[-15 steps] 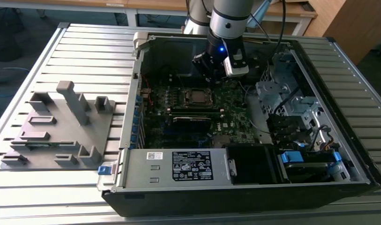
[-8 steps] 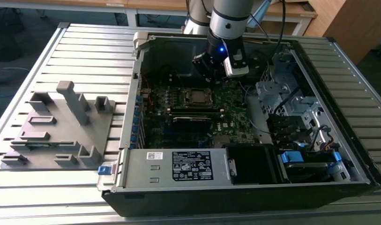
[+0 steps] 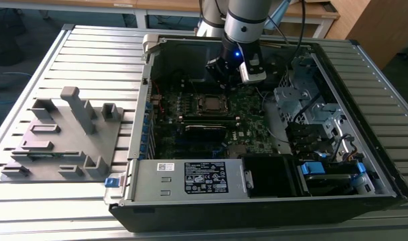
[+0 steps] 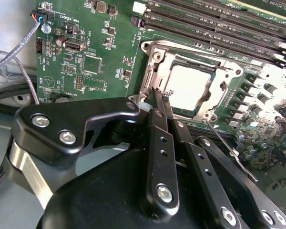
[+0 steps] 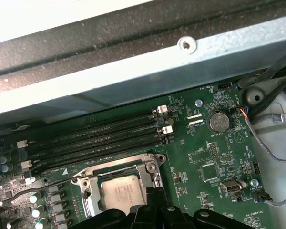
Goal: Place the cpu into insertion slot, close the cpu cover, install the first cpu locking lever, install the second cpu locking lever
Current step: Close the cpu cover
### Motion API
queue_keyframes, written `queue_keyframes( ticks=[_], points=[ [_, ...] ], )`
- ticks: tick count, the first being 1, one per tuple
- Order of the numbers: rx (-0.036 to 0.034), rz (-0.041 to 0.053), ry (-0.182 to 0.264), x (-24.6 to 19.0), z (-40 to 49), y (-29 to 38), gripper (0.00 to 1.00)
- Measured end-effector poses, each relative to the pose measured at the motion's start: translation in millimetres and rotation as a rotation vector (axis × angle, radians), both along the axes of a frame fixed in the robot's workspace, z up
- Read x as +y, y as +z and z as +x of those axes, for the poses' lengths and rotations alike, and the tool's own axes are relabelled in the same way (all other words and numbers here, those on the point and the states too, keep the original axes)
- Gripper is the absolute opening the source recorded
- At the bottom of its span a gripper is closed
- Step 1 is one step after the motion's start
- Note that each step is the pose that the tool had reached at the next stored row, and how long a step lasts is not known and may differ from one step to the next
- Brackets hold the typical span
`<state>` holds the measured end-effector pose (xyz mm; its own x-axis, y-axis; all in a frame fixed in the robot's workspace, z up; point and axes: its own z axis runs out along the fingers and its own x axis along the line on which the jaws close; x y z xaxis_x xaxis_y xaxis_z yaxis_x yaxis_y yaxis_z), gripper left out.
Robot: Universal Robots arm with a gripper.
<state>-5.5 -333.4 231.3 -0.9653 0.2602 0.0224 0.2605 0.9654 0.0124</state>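
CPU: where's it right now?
In the second wrist view the square silver-grey cpu lies in the black insertion slot, between the long memory slots and the black gripper.

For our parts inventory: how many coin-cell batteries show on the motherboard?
1. The coin-cell battery sits on the motherboard beyond the memory slots' ends; others may be hidden.

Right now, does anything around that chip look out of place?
One thing: a thin metal lever beside the cpu cover sticks out at a slant over the board, apparently unlatched. The cpu sits flat and square under the cover.
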Motion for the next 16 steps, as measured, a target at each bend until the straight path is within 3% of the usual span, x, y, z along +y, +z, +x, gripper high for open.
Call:
queue_keyframes(
  ticks=[8, 16],
  points=[
    [-0.0021, 0.0003, 0.000, 0.0, 0.0, -2.1, 0.10],
    [-0.0216, 0.0001, 0.002, 0.0, 0.0, -5.2, 0.10]
  ],
)
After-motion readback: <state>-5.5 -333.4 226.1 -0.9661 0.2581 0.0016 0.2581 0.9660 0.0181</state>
